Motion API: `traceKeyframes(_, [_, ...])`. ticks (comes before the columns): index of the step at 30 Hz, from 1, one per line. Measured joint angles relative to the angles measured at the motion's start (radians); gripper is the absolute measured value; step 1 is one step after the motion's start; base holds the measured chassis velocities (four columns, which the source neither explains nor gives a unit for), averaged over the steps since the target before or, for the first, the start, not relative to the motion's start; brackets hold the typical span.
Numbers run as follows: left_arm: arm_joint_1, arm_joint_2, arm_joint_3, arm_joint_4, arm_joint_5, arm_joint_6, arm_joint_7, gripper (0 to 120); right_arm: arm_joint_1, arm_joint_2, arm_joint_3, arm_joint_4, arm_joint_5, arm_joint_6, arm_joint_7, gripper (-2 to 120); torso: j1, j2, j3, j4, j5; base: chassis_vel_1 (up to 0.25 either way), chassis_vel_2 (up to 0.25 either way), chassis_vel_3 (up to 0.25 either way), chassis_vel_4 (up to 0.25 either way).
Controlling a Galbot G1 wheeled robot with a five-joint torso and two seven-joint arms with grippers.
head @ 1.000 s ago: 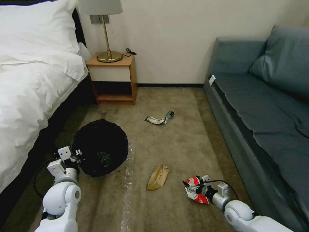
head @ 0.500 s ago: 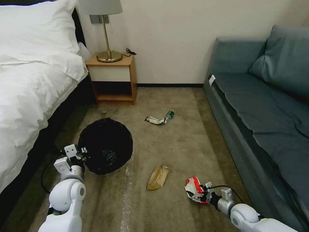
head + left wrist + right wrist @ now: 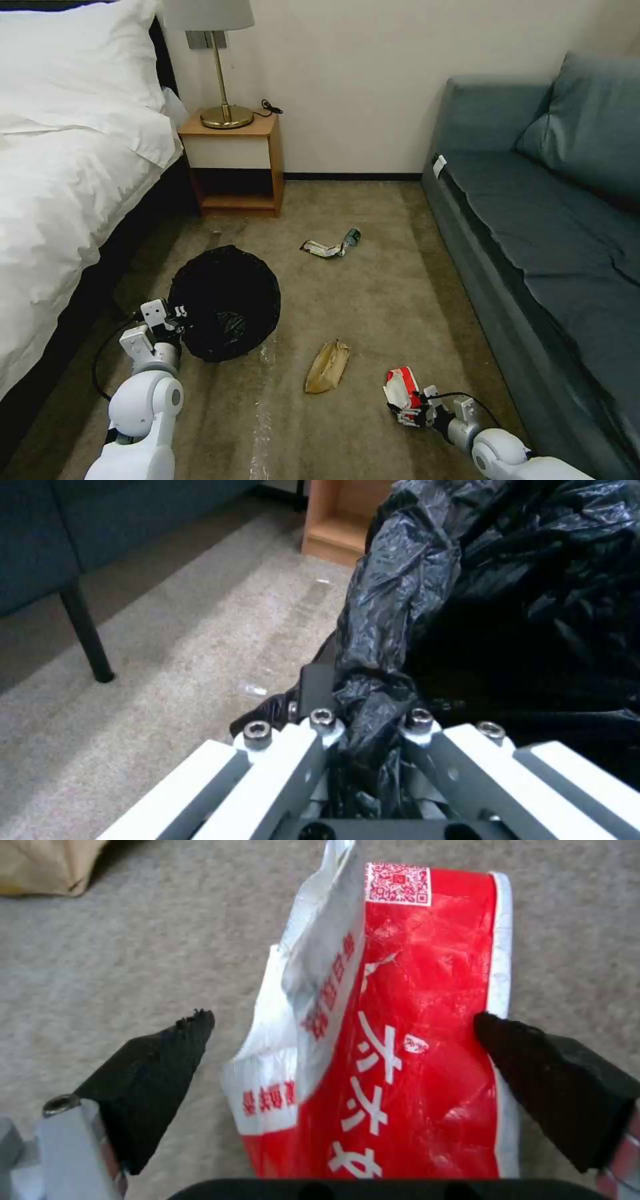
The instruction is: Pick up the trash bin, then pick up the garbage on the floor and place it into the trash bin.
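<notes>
The trash bin [image 3: 227, 303], lined with a black bag, is left of centre on the carpet. My left gripper [image 3: 175, 313] is shut on its near rim, and the left wrist view shows the bag [image 3: 500, 605] pinched in that gripper [image 3: 370, 720]. A red-and-white snack wrapper [image 3: 401, 388] lies at the lower right. My right gripper [image 3: 405, 408] is open around it, so the wrapper [image 3: 400, 1040] sits between the spread fingers of the gripper [image 3: 343, 1022]. A brown paper bag [image 3: 327, 367] lies between the bin and the wrapper. A small bottle [image 3: 351, 237] and a flat wrapper [image 3: 320, 249] lie farther off.
A white bed [image 3: 60, 187] runs along the left and a grey-blue sofa [image 3: 533, 220] along the right. A wooden nightstand [image 3: 233, 163] with a brass lamp [image 3: 223, 100] stands at the back wall. A shiny tape strip [image 3: 263, 413] runs down the carpet.
My left gripper has carried the bin to the right. The right arm has come down toward the floor, with the red wrapper still between its fingers.
</notes>
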Motion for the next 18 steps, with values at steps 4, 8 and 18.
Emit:
traceKeyframes(4, [0.0, 0.0, 0.003, 0.002, 0.0, 0.0, 0.001, 3, 0.014, 0.018, 0.005, -0.048, -0.013, 0.014, -0.016, 100, 0.0, 0.0, 0.0, 0.0, 0.0, 0.0, 0.0, 0.0, 0.0])
traceKeyframes(8, [0.0, 0.001, 0.003, 0.002, 0.0, 0.0, 0.001, 3, 0.019, 0.025, 0.005, -0.068, -0.023, 0.025, -0.022, 100, 0.0, 0.0, 0.0, 0.0001, -0.0001, 0.0, 0.0, 0.0, 0.0])
traceKeyframes(18, [-0.003, 0.002, 0.003, 0.0, 0.0, 0.0, -0.001, 3, 0.017, 0.037, 0.028, -0.101, -0.042, 0.054, -0.029, 73, 0.0, 0.0, 0.0, -0.0004, -0.0007, 0.0, 0.0, 0.0, 0.0])
